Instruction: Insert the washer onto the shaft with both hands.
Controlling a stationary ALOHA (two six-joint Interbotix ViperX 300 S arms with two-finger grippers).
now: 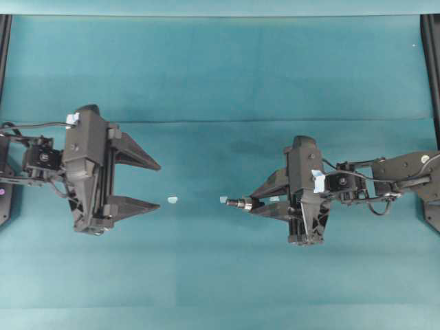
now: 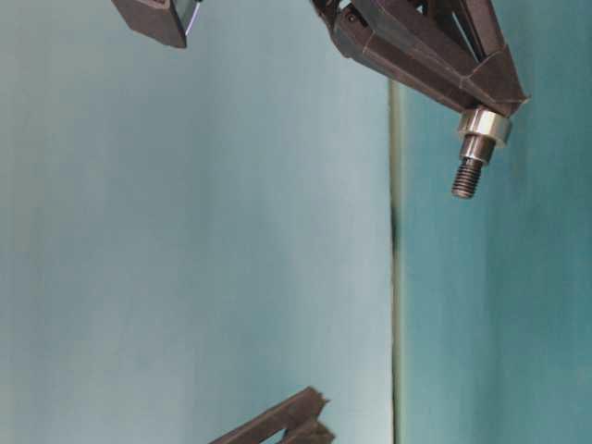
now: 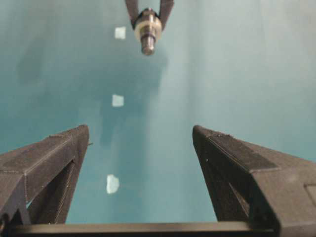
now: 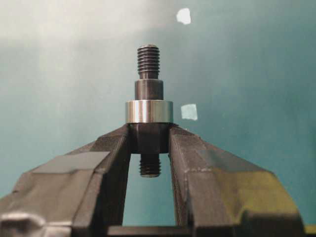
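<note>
My right gripper is shut on the dark shaft, whose threaded end points left toward the other arm. The silvery washer sits around the shaft, against the right fingertips; it also shows as the washer above the threaded tip of the shaft. My left gripper stands wide open with nothing between its fingers, well left of the shaft. From the left wrist, the shaft and washer appear far ahead, end on.
Small pale blue tape squares lie on the teal cloth between the grippers; several such squares show from the left wrist. Black frame rails run along the table's left and right edges.
</note>
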